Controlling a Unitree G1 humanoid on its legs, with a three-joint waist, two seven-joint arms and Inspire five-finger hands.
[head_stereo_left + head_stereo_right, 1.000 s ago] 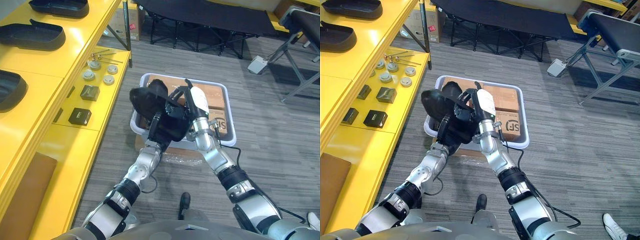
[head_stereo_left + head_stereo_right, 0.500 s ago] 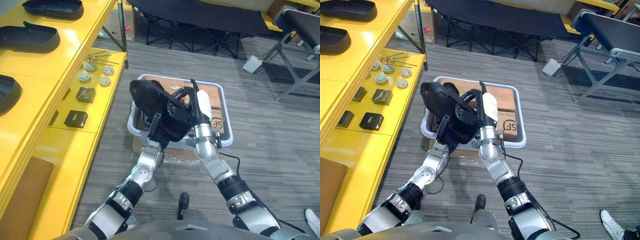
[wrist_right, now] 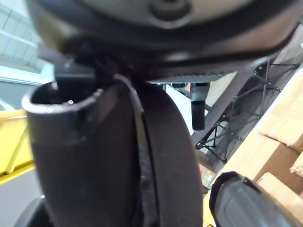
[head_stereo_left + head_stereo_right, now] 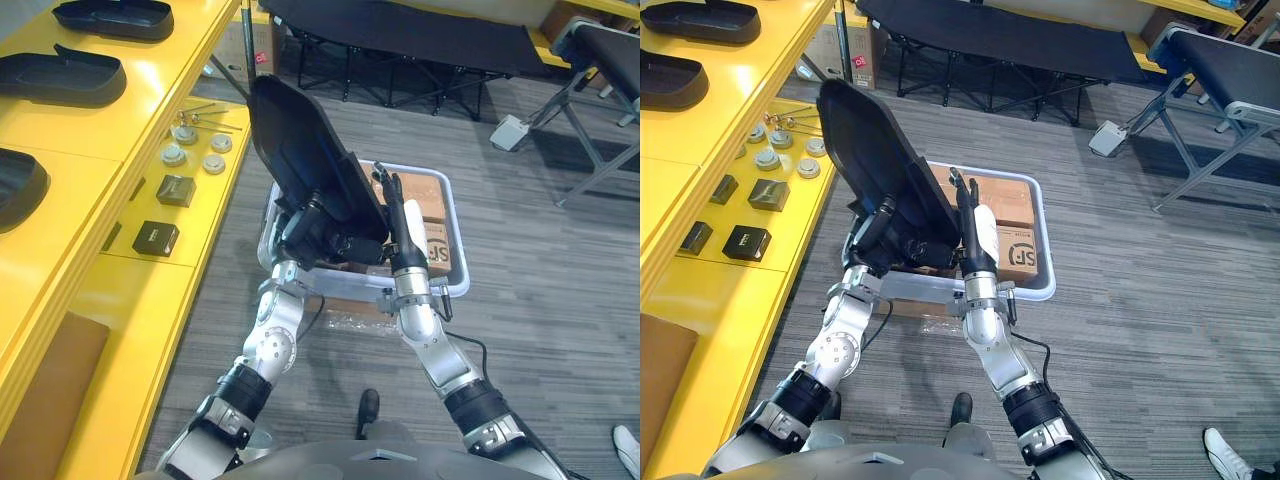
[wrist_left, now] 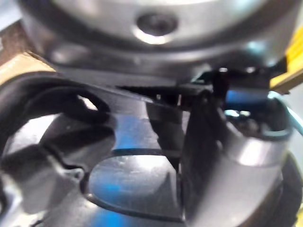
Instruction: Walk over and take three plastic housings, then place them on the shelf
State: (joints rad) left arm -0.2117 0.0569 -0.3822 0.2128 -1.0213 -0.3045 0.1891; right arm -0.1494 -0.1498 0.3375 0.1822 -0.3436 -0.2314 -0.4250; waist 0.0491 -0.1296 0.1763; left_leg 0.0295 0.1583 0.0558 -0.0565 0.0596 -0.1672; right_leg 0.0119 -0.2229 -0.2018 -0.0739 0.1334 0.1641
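A large black plastic housing (image 4: 300, 150) is held up over the white bin (image 4: 425, 171), tilted steeply with its broad face up and towards the shelf. My left hand (image 4: 308, 232) grips its lower end from below, fingers curled on it. My right hand (image 4: 400, 215), with a white cover on its back, rests against the housing's right edge with straight fingers pointing up. In the right wrist view, part of another dark housing (image 3: 246, 198) shows beside cardboard boxes. Three more black housings (image 4: 65, 78) lie on the top level of the yellow shelf (image 4: 90, 130) at the left.
Cardboard boxes (image 4: 435, 235) lie in the bin, which stands on the grey floor. The shelf's lower level holds small black boxes (image 4: 158, 237) and round metal parts (image 4: 190, 150). A brown board (image 4: 50, 390) lies on the shelf near me. A black folding cot (image 4: 420, 40) stands behind the bin.
The housing has been raised from just over the bin and tipped up steeply. Only the left hand rose with it, and the right hand's fingers have straightened along its edge.
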